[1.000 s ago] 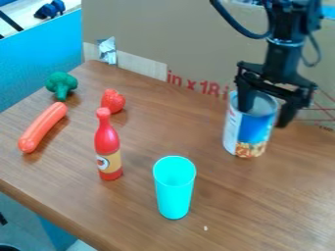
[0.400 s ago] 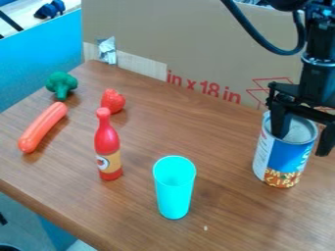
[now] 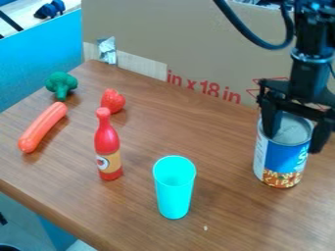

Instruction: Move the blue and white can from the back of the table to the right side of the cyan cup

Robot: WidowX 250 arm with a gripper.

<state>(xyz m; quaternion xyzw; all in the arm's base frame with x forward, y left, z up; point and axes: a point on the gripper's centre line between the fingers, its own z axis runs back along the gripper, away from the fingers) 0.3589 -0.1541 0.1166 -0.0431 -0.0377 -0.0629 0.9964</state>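
Over at the right of the table (image 3: 216, 206), the black gripper (image 3: 294, 143) hangs down at the top of a tall can (image 3: 282, 159), which stands upright there. The jaws are spread apart, one by the can's left rim and the other beside its right side; I can't tell whether either one touches the metal. The can has a grey top and a blue and white label, with orange and red along the bottom. Nearer and to the left stands a turquoise cup (image 3: 174, 193), and farther left a red toy bottle (image 3: 108, 149) with a tan label, also upright. Beyond the bottle sits a red strawberry (image 3: 113, 101). At the far left, a green broccoli (image 3: 61, 84) is just beside the far end of an orange-pink sausage (image 3: 42, 127) lying at a slant. Brown cardboard (image 3: 170, 34) stands along the table's far side.
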